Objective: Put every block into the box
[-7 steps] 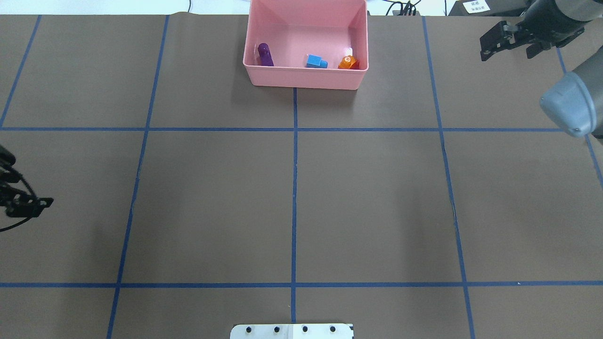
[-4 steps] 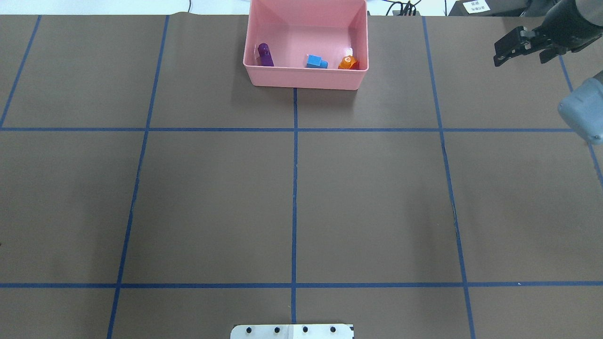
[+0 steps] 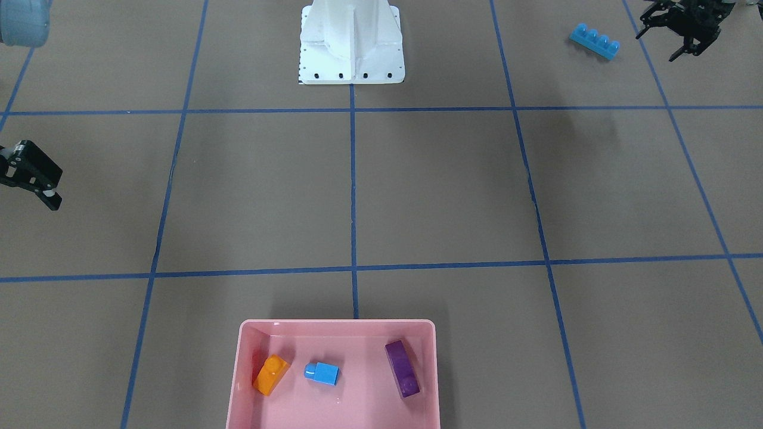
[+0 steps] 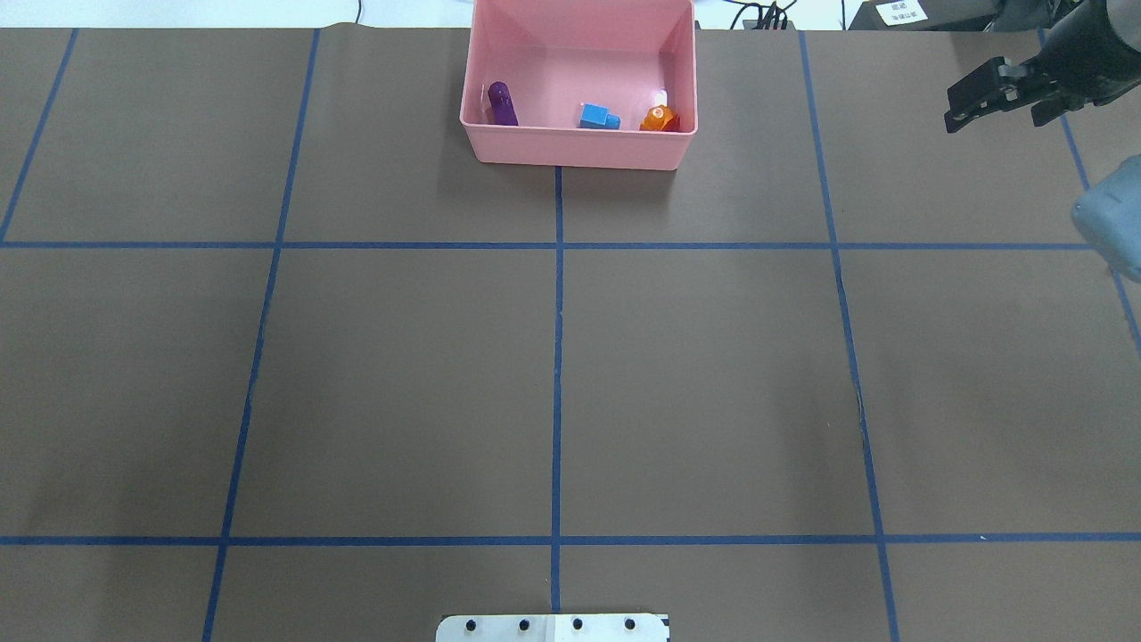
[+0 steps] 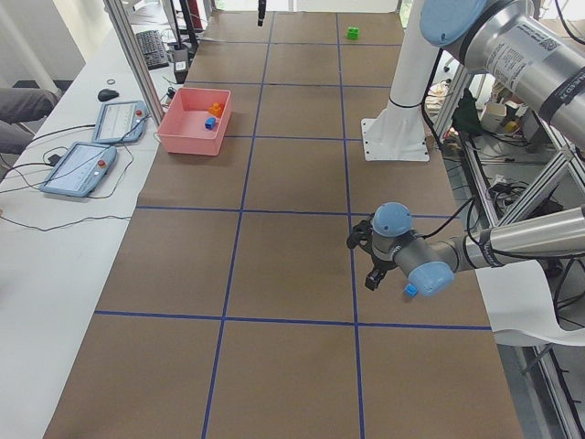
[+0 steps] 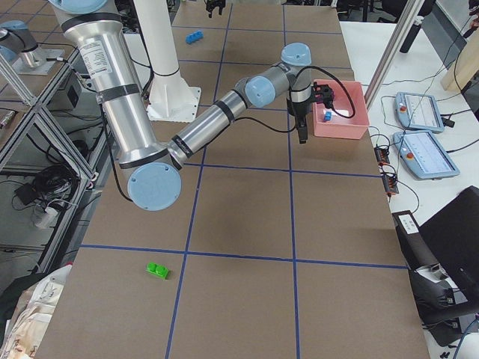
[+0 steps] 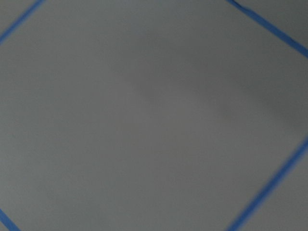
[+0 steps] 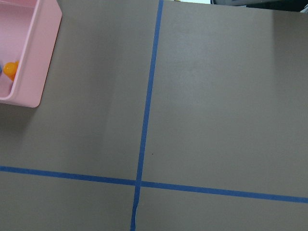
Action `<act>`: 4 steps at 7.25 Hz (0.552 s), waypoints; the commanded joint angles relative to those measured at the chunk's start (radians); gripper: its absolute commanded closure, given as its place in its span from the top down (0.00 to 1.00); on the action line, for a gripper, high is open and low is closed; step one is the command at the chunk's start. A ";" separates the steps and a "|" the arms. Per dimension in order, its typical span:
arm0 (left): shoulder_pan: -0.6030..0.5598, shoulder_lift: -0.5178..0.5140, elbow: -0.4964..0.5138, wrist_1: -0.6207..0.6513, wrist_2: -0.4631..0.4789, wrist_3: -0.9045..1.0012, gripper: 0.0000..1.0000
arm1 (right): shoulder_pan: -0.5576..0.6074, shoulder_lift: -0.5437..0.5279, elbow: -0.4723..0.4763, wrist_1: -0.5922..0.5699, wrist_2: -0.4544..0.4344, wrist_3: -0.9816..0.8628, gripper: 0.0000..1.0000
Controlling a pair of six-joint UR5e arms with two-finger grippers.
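The pink box (image 3: 244, 369) sits at the table's far edge from me and also shows in the overhead view (image 4: 579, 147). In it lie the orange brick (image 3: 271, 374), the small blue brick (image 3: 322, 373) and the purple brick (image 3: 402, 368). The long blue brick (image 3: 594, 41) lies on the table near my base, on my left side. My left gripper (image 3: 657, 45) hovers open and empty just beside it. My right gripper (image 4: 994, 119) is open and empty, well to the right of the box. The left wrist view is a blur of bare table.
The white robot base (image 3: 351, 47) stands at the table's near edge. A green brick (image 6: 157, 270) lies far off at my right end of the table. Operator tablets (image 5: 96, 151) lie on the side bench beyond the box. Blue tape lines grid the brown table.
My right gripper has moved right, away from the box. My left gripper has slid out of the overhead view at its left edge. The bricks in the box have not moved.
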 commanded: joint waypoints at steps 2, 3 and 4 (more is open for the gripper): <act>0.053 0.006 0.004 0.000 -0.020 -0.279 0.99 | -0.002 0.003 0.001 0.000 -0.001 0.000 1.00; 0.131 -0.018 0.010 0.004 -0.004 -0.360 0.99 | -0.002 0.006 0.001 0.000 -0.002 0.000 0.99; 0.206 -0.032 0.016 0.010 0.045 -0.450 0.99 | -0.002 0.007 0.003 0.000 -0.002 0.000 0.99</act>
